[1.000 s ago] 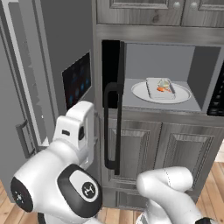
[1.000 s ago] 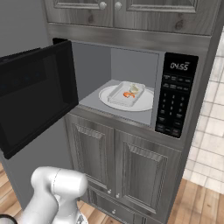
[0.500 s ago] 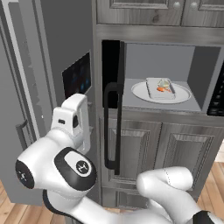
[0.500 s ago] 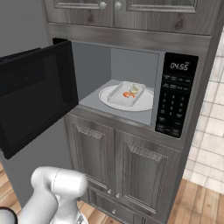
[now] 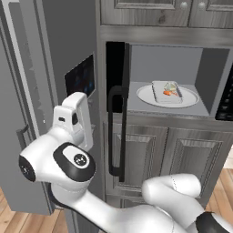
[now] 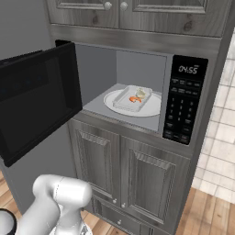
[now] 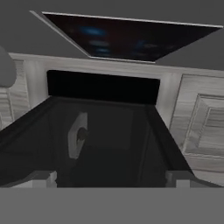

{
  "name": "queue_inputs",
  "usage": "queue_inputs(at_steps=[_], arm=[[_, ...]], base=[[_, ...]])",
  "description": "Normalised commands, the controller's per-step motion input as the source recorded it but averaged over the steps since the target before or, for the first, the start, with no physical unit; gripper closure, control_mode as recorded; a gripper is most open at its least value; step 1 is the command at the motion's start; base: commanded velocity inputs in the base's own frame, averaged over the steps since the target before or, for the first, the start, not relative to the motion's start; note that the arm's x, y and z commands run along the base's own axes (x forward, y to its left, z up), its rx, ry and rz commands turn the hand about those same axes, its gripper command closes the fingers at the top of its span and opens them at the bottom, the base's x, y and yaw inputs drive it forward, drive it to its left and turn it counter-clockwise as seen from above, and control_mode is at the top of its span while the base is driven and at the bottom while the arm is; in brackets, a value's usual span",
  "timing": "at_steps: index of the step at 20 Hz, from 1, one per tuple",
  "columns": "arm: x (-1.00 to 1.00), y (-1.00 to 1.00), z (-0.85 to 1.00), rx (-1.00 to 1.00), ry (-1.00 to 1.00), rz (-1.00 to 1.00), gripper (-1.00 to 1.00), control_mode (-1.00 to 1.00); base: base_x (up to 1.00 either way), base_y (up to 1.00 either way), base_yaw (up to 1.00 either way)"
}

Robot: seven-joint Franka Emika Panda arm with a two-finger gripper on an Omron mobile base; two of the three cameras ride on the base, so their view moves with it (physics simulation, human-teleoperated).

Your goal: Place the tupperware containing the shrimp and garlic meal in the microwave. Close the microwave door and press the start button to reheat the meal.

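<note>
The arm swings left behind the microwave door (image 5: 116, 82), gripper (image 7: 111, 177) spread empty to push it shut; tupperware (image 6: 133, 97) sits inside

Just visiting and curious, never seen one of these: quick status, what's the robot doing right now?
Gripper open, empty, close behind the microwave door. Tupperware with shrimp and garlic already on the turntable plate. Door wide open, not yet shut. Nothing in its swing path.
</note>
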Motion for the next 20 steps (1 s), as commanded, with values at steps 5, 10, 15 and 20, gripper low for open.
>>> queue_inputs(at_steps=[5, 10, 15, 20], arm=[[0.09, -0.05, 0.00, -0.01, -0.01, -0.11, -1.00, -1.00], [-0.02, -0.32, 0.05, 0.00, 0.00, -0.18, -1.00, -1.00], [-0.29, -0.68, 0.22, 0.00, -0.02, -0.17, -1.00, -1.00], [-0.61, -0.92, 0.20, 0.00, -0.10, -0.13, -1.00, -1.00]], base=[[0.00, 0.00, 0.00], [0.00, 0.00, 0.00], [0.00, 0.00, 0.00], [0.00, 0.00, 0.00]])
